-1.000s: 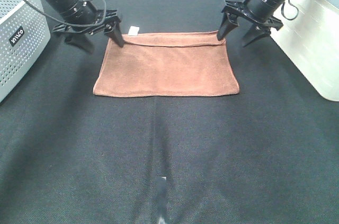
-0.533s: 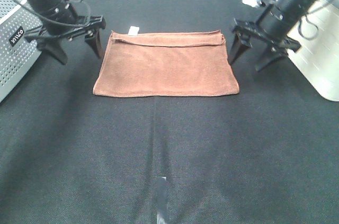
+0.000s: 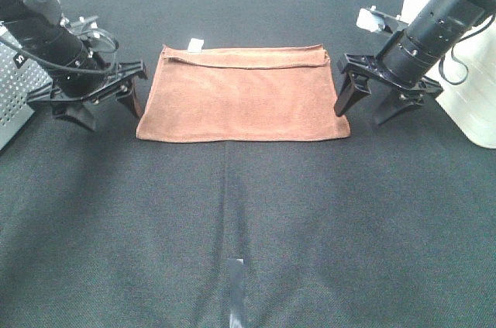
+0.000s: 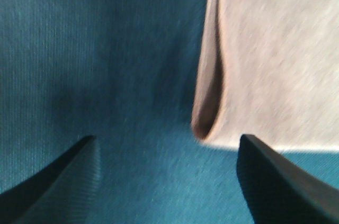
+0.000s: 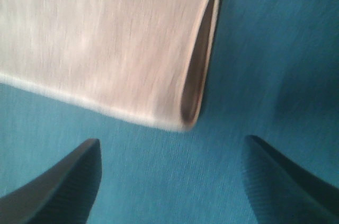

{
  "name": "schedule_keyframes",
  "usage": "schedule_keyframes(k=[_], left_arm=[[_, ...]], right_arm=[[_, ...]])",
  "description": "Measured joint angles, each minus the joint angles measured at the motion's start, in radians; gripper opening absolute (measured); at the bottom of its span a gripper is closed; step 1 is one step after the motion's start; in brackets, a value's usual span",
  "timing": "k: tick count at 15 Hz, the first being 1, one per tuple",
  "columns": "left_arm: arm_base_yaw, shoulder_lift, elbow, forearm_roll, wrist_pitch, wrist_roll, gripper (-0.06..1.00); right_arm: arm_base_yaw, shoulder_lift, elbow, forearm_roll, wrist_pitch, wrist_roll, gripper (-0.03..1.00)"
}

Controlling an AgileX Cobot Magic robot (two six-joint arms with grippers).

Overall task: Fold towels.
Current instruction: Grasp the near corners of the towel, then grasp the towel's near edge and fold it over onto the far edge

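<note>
**Ext. high view.** Towel: rust-brown, folded once, flat on black mat, mid-table, far half. Long axis runs L–R across the view; folded edge faces the near side, stitched hems face the far side, white tag at far-left corner. Left gripper: jaws wide, nothing held, just beside the towel's left short edge, near-corner end. Right gripper: jaws wide, empty, just beside the right short edge, same end. Each arm about equally close to its own edge; towel lies inboard of both.

**Left wrist view.** Left gripper spread, mat between fingers. Towel corner ahead of the jaws, fold loop gaping, nearer one finger.

**Right wrist view.** Right gripper spread, empty. Towel corner ahead, layers parted. Judged: next pinch needs a short advance inboard.
</note>
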Motion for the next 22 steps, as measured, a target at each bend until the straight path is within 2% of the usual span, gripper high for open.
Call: schedule_keyframes(k=[2, 4, 6, 7, 8, 11, 13, 15, 17, 18, 20, 21, 22], left_arm=[[0.0, 0.0, 0.002, -0.006, -0.028, -0.001, 0.69], [0.0, 0.004, 0.002, -0.049, -0.068, 0.002, 0.69], [0.0, 0.038, 0.002, -0.143, -0.098, 0.058, 0.69], [0.0, 0.066, 0.002, -0.23, -0.103, 0.134, 0.69], [0.0, 0.085, 0.003, -0.282, -0.104, 0.179, 0.69], [0.0, 0.102, 0.003, -0.349, -0.113, 0.239, 0.68], [0.0, 0.118, -0.008, -0.394, -0.123, 0.257, 0.68], [0.0, 0.124, -0.009, -0.407, -0.124, 0.28, 0.61], [0.0, 0.133, -0.009, -0.407, -0.125, 0.284, 0.38], [0.0, 0.137, -0.009, -0.407, -0.125, 0.284, 0.24], [0.0, 0.14, -0.009, -0.401, -0.121, 0.284, 0.05], [0.0, 0.139, -0.009, -0.383, -0.11, 0.284, 0.01], [0.0, 0.133, -0.009, -0.363, -0.096, 0.284, 0.01]], right_arm=[[0.0, 0.0, 0.0, 0.001, -0.037, -0.003, 0.7], [0.0, 0.0, 0.0, 0.003, -0.067, -0.007, 0.7], [0.0, 0.0, 0.0, 0.003, -0.096, -0.009, 0.7], [0.0, 0.01, -0.004, 0.004, -0.098, -0.022, 0.7], [0.0, 0.031, -0.017, 0.007, -0.09, -0.024, 0.7], [0.0, 0.078, -0.021, 0.03, -0.084, -0.029, 0.7], [0.0, 0.118, -0.029, 0.116, -0.084, -0.083, 0.7], [0.0, 0.133, -0.029, 0.191, -0.085, -0.126, 0.59], [0.0, 0.144, -0.029, 0.222, -0.093, -0.131, 0.43], [0.0, 0.15, -0.029, 0.223, -0.093, -0.132, 0.3], [0.0, 0.154, -0.029, 0.223, -0.092, -0.132, 0.04], [0.0, 0.154, -0.029, 0.223, -0.089, -0.128, 0.0], [0.0, 0.154, -0.029, 0.223, -0.073, -0.119, 0.0]])
